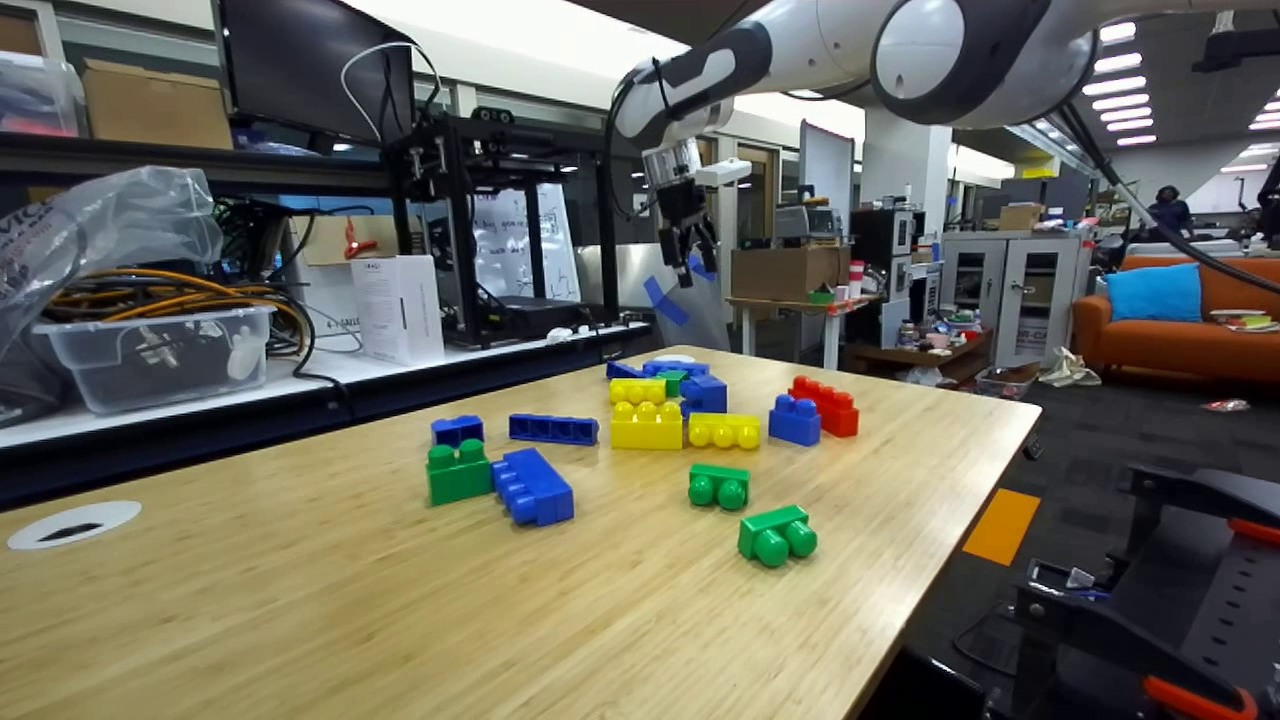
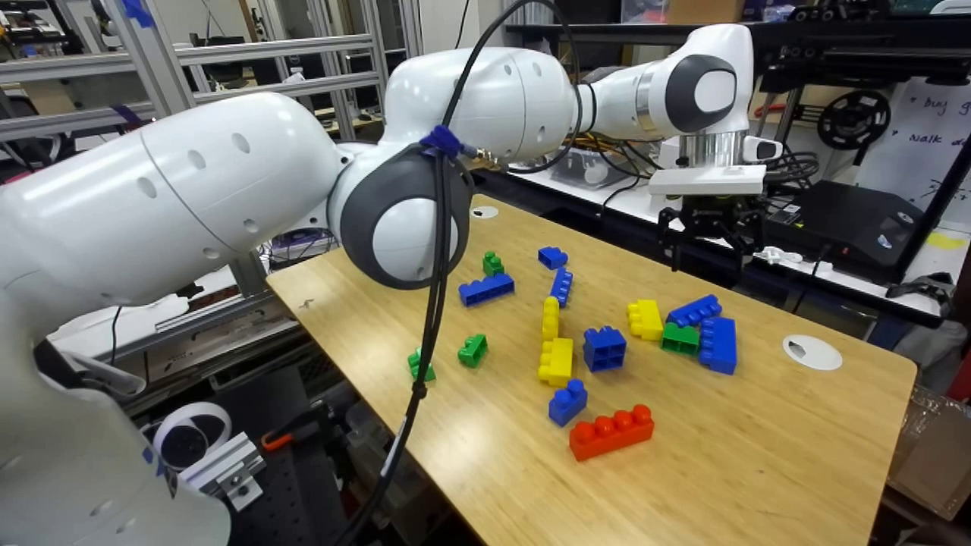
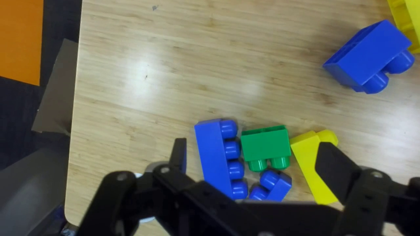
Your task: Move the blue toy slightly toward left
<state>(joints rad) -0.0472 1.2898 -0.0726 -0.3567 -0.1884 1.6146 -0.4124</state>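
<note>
Several blue bricks lie on the table. Two are squarish and fit the blue toy; I cannot tell which is meant. A chunky one lies beside yellow bricks, with its hollow base facing that camera; it also shows in an exterior view and in the wrist view. A smaller two-stud one stands by the red brick, and shows in an exterior view. My gripper is open and empty, high above the table in both exterior views. In the wrist view its fingers frame a cluster, apart from the chunky brick.
The cluster holds a long blue brick, a green brick, a partly hidden blue brick and a yellow brick. Green bricks lie near the table edge. A shelf with a black-framed machine stands beside the table.
</note>
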